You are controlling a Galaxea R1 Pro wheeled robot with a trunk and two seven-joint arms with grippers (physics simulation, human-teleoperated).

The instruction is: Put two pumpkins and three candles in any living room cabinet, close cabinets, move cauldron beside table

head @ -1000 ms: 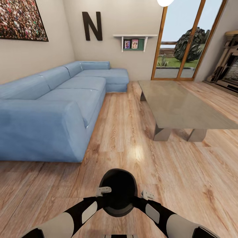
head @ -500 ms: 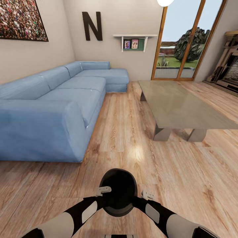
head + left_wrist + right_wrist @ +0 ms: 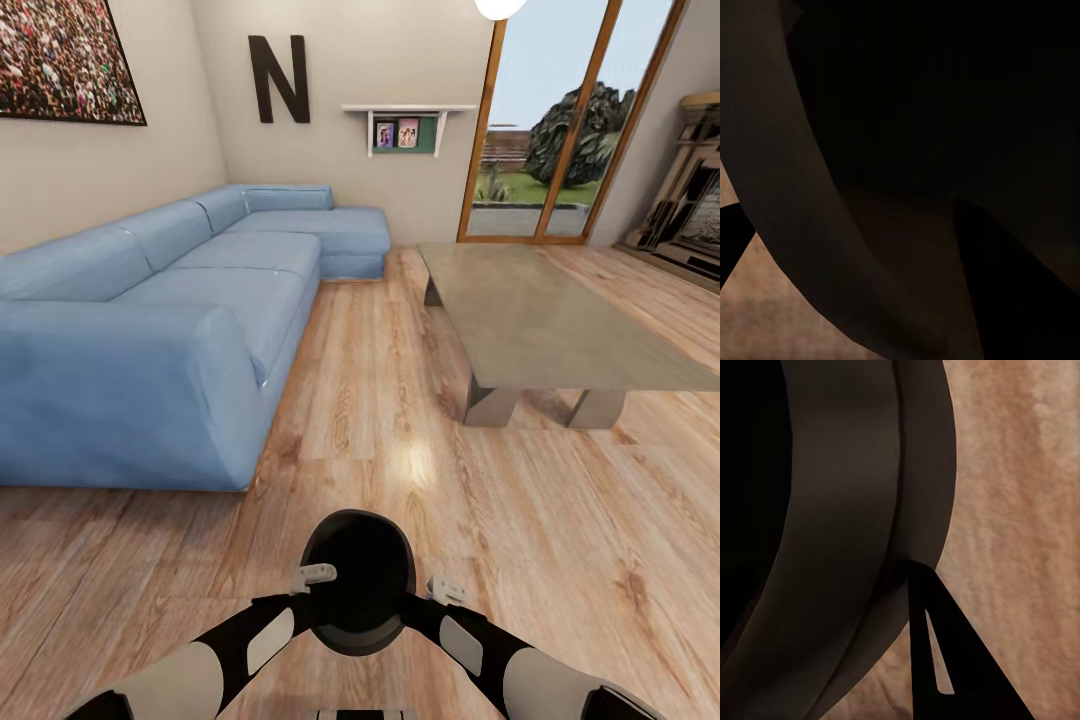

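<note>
The black cauldron (image 3: 357,580) hangs low in front of me over the wooden floor, its wide mouth facing up. My left gripper (image 3: 316,577) is shut on its rim on one side and my right gripper (image 3: 446,590) on the other. The left wrist view looks close onto the cauldron's thick rim (image 3: 795,187) and dark inside. In the right wrist view the rim (image 3: 847,547) curves past a dark finger (image 3: 937,660) with floor beyond. The grey glossy table (image 3: 540,320) stands ahead to the right, well apart from the cauldron. Pumpkins, candles and cabinet are out of view.
A long blue corner sofa (image 3: 150,330) runs along the left wall. A broad strip of floor (image 3: 390,400) lies between the sofa and the table. A glass door (image 3: 545,130) is at the back, and a stone fireplace (image 3: 695,200) at the far right.
</note>
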